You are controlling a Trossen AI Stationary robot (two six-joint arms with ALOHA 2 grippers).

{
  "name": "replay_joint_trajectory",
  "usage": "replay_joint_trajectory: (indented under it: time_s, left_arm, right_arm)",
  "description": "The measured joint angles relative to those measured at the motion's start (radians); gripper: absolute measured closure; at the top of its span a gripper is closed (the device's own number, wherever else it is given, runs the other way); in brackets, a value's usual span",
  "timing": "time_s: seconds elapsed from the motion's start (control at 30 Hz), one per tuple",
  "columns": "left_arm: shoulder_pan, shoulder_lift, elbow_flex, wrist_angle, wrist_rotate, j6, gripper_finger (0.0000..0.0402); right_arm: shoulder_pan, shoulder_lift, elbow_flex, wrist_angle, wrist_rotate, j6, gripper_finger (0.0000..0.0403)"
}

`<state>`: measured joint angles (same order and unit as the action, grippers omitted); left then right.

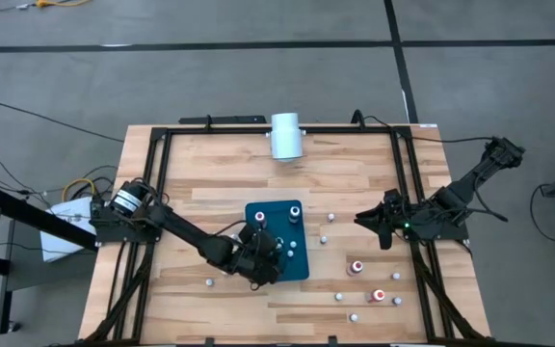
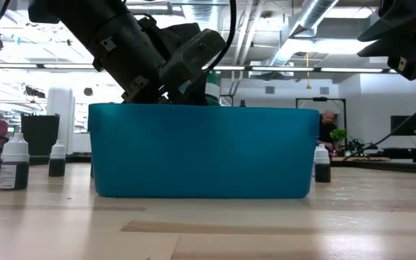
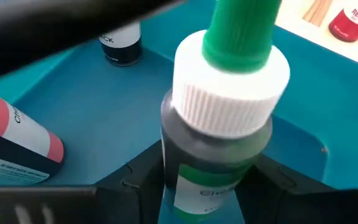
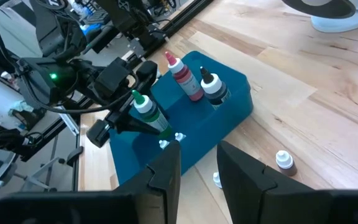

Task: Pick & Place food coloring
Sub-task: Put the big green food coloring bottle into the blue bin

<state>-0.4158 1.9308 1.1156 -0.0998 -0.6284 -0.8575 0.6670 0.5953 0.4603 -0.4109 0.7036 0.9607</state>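
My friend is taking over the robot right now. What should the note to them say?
Left gripper: inside the teal plastic tray, fingers on either side of a green-topped food coloring bottle; whether they are gripping or letting go is unclear.
Right gripper: waiting above the table's right side, holding nothing.
Done: a red-topped bottle and a black-topped bottle stand in the tray.
Left: several small bottles still lie scattered on the wooden table, right of the tray, including one with a red top.
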Motion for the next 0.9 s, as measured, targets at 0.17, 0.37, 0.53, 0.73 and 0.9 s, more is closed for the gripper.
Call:
replay_joint_trajectory:
  time_s: [0.17,0.37,0.53,0.73,0.9]
  left_arm:
    - [0.000,0.000,0.000,0.000,0.003,0.003,0.0221]
    - [-0.001,0.000,0.000,0.000,0.004,0.002,0.0219]
    - [-0.003,0.000,0.000,0.001,0.020,0.002,0.0218]
    - [-0.014,-0.006,0.000,0.003,0.022,0.003,0.0218]
    - [-0.015,-0.015,-0.001,0.005,0.020,0.003,0.0218]
  right_arm:
    - [0.000,0.000,0.000,0.000,0.000,0.000,0.0308]
    - [0.000,0.000,0.000,0.000,0.000,0.000,0.0308]
    - [0.000,0.000,0.000,0.000,0.000,0.000,0.0308]
    - [0.000,0.000,0.000,0.000,0.000,0.000,0.0308]
    - [0.000,0.000,0.000,0.000,0.000,0.000,0.0308]
